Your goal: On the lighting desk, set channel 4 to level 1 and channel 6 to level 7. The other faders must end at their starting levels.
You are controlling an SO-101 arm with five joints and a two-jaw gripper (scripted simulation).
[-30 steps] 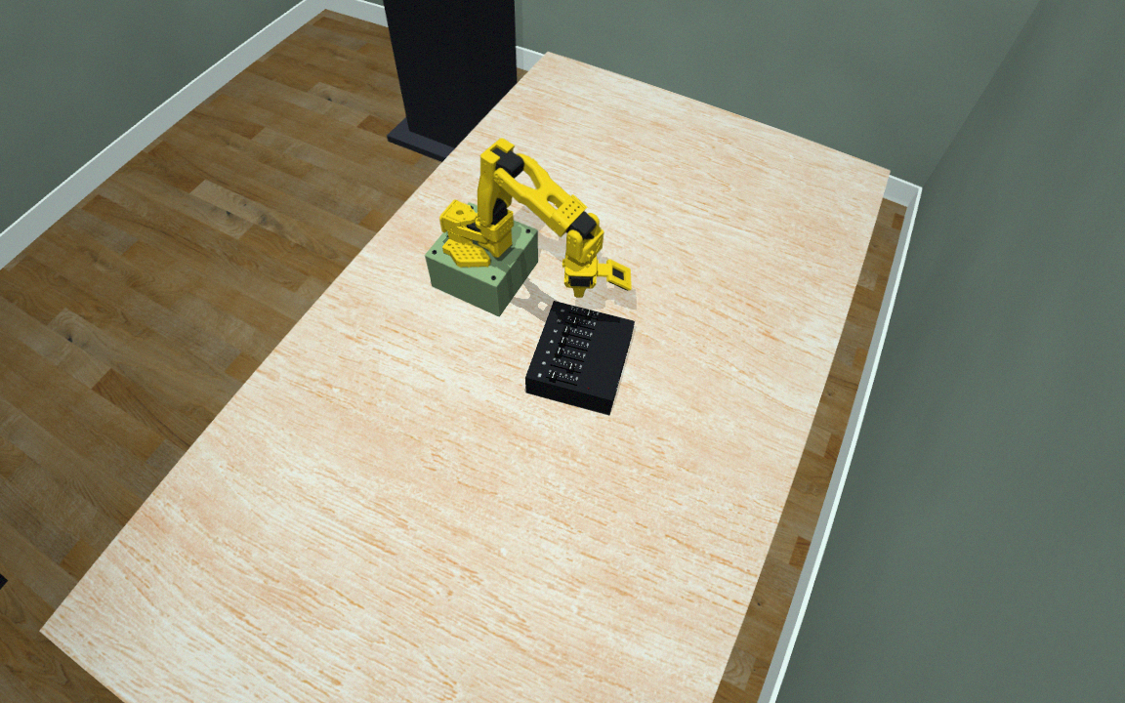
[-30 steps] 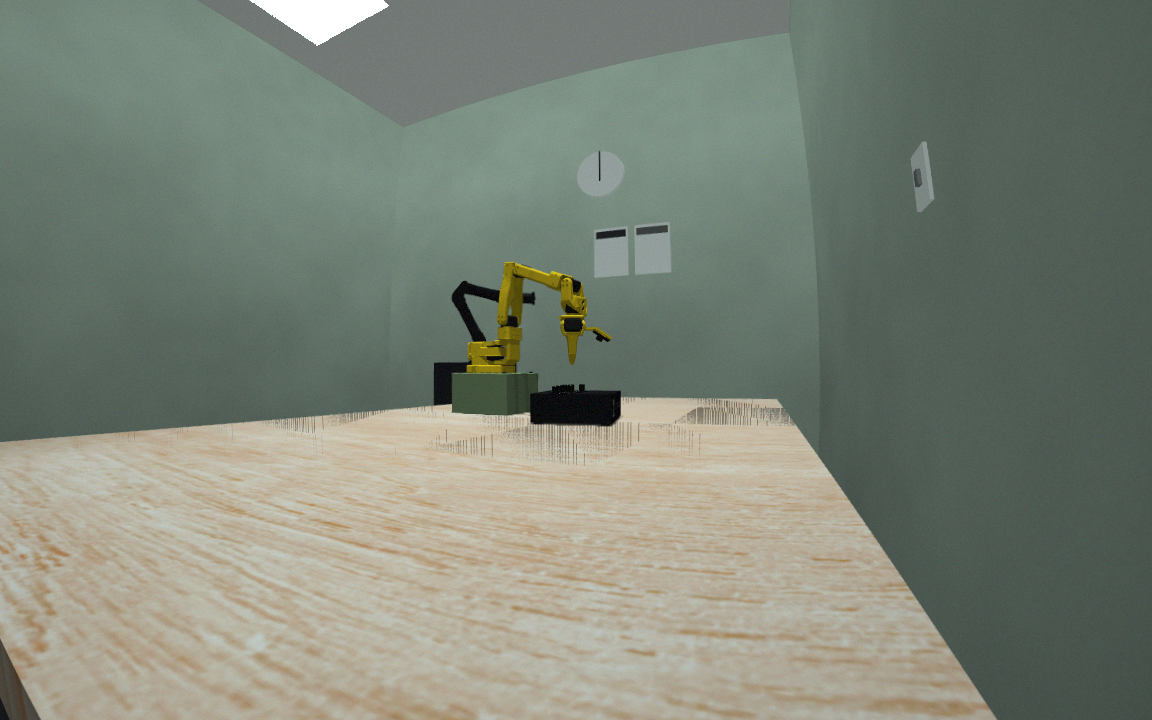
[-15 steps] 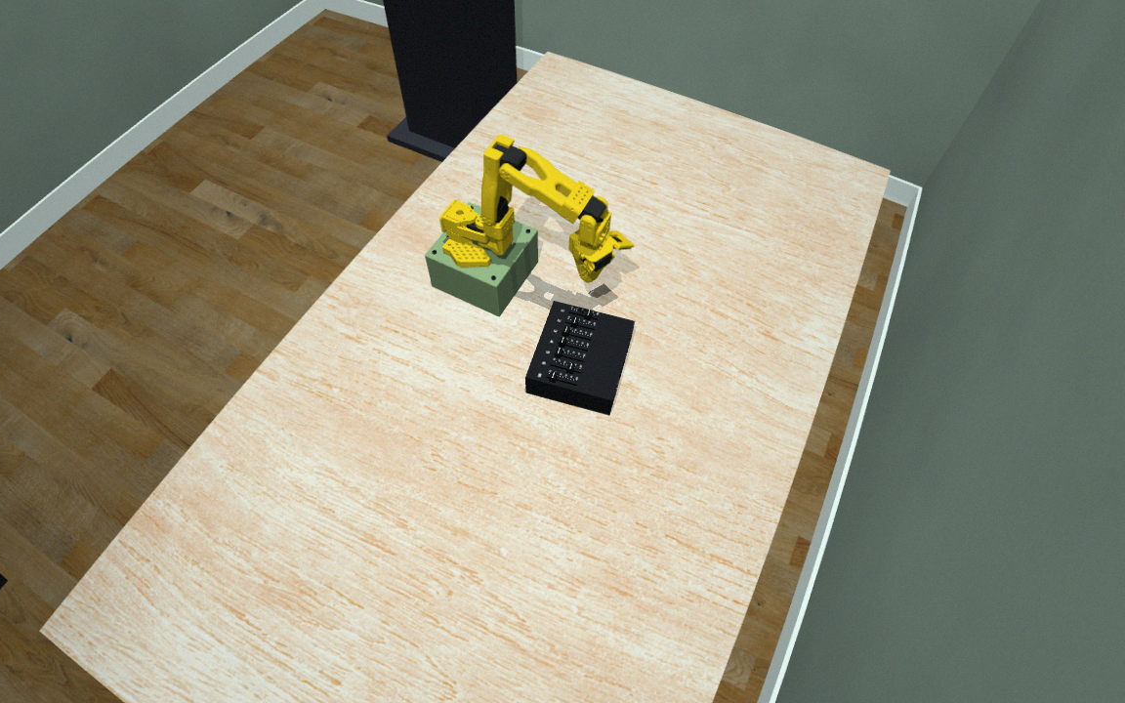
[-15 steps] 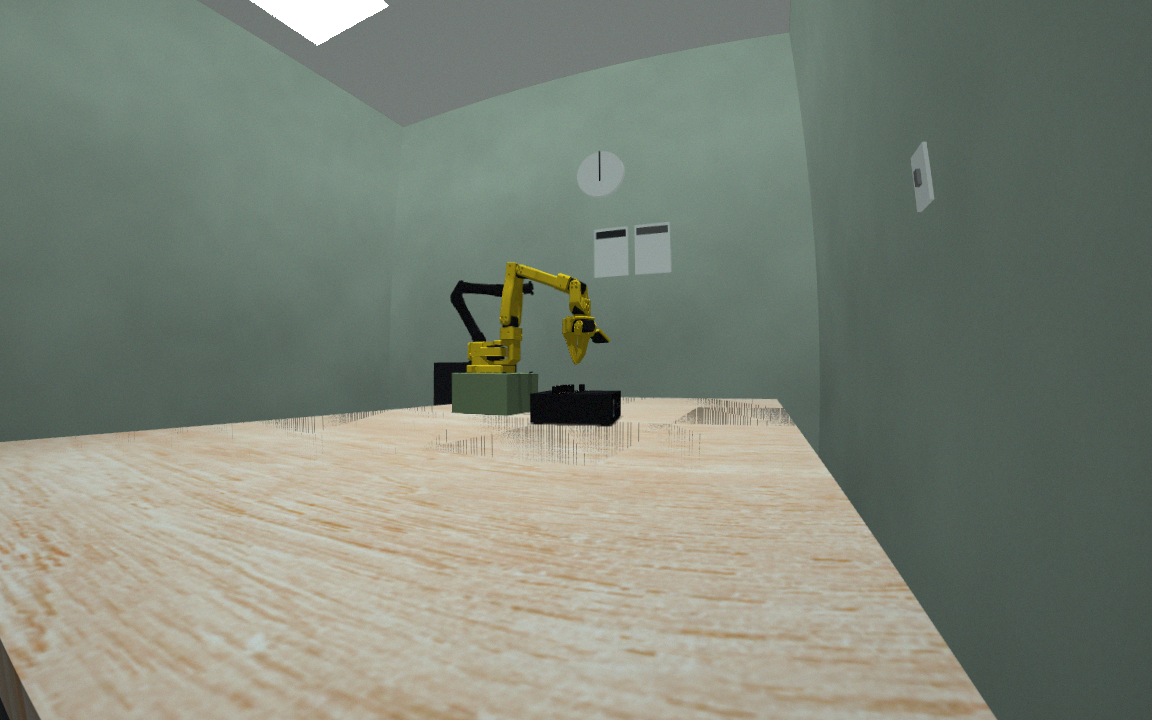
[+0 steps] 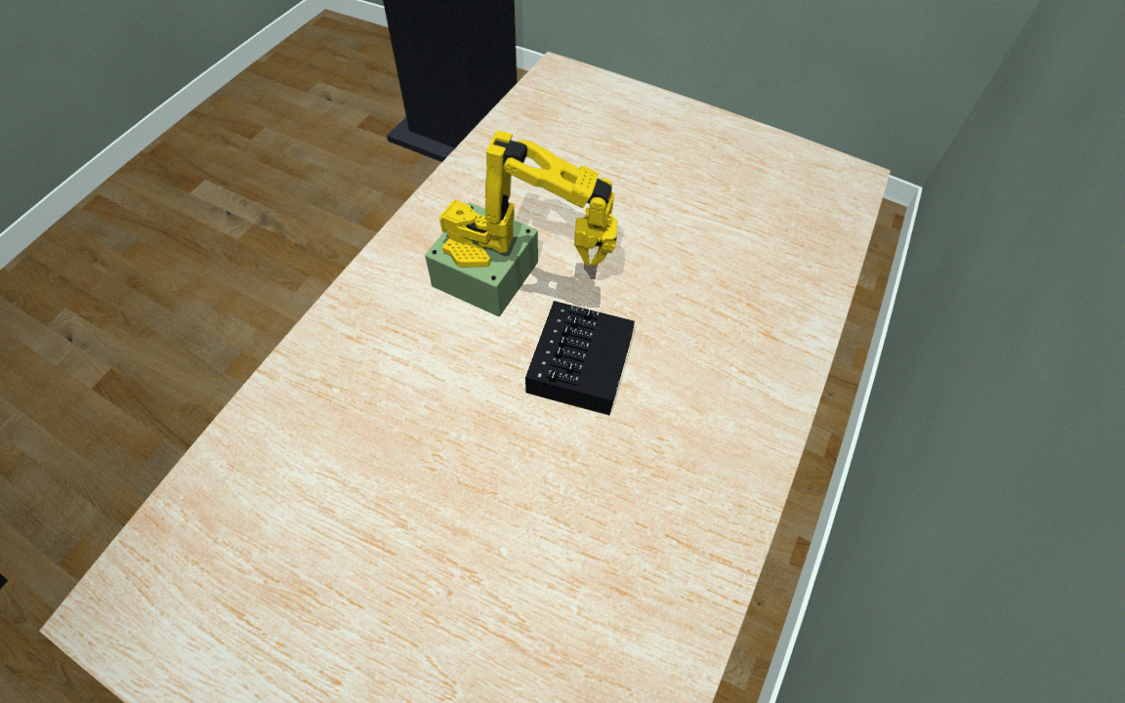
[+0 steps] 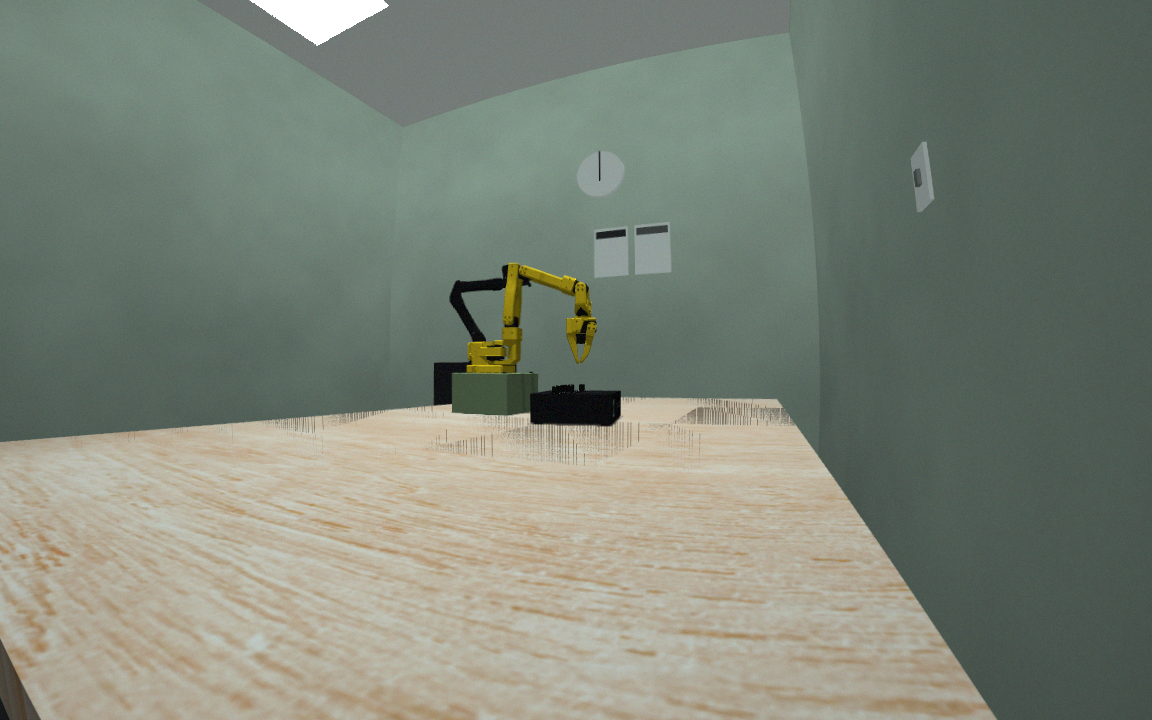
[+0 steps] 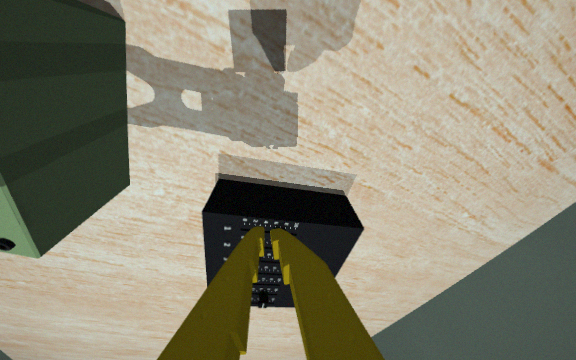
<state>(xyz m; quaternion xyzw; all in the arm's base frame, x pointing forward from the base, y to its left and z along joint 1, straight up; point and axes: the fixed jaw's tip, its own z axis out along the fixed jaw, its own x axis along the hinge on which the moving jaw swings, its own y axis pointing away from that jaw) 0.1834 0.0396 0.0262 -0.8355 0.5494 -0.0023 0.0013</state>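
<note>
The black lighting desk lies on the wooden table just right of the arm's green base block. Several rows of small faders with white marks run across its top; their levels are too small to read. My yellow gripper is shut and empty. It hangs in the air well above the table, beyond the desk's near-base end, pointing down. In the wrist view the shut fingers overlap the desk's fader rows without touching them.
The green base block stands left of the desk. A black pillar stands at the table's far edge. The table's right edge runs close to the wall.
</note>
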